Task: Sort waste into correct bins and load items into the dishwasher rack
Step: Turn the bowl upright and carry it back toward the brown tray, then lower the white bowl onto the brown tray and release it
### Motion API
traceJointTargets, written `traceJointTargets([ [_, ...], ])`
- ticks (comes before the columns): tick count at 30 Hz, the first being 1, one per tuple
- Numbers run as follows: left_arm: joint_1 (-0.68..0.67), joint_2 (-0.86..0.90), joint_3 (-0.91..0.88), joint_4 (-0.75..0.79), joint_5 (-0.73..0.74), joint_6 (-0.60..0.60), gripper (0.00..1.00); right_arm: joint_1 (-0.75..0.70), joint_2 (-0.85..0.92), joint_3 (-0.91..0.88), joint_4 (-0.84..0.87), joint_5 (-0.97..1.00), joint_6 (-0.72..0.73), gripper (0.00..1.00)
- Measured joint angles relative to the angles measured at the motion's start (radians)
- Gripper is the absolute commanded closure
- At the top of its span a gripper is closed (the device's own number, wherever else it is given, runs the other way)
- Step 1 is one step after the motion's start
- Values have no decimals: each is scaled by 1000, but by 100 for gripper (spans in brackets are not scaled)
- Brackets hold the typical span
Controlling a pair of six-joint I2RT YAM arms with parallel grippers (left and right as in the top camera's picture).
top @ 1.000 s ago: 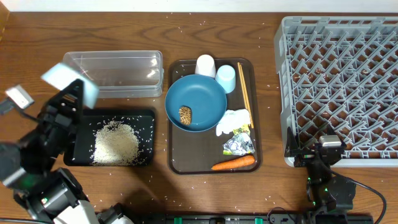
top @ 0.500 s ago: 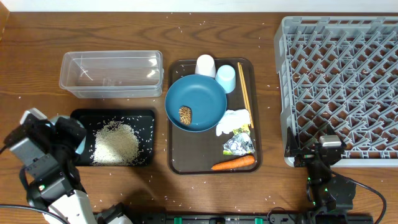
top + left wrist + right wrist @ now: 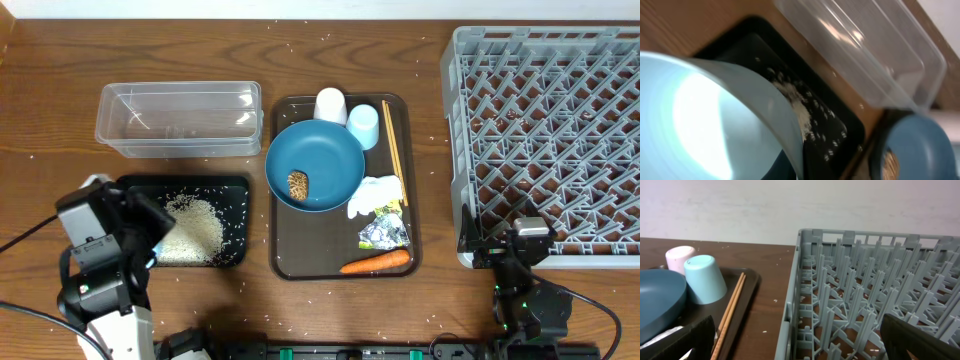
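My left gripper is at the black tray's left end, shut on the pale blue-white bowl, which fills the lower left of the left wrist view. White rice lies piled in that tray, and the clear tub stands behind it. The dark-blue plate carries a brown food lump. Beside it are a white cup, light-blue cup, chopsticks, tissue, foil and carrot. My right gripper stands open at the grey rack's front left corner.
The plate, cups, chopsticks and waste all sit on a large brown serving tray in the middle of the wooden table. Loose rice grains are scattered over the tabletop.
My left arm has carried the bowl down and toward the front from high over the tub's left end to the black tray's left end. The right arm is still.
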Motion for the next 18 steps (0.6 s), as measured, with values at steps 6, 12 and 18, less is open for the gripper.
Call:
traceJointTargets([
  [6, -150, 0, 33, -78, 146, -3, 93, 0, 0, 0, 0, 0, 0, 1],
  [12, -386, 9, 33, -80, 209, -24, 94, 0, 0, 0, 0, 0, 0, 1],
  [18, -639, 90, 34, -66, 209, -43, 94, 0, 0, 0, 0, 0, 0, 1],
])
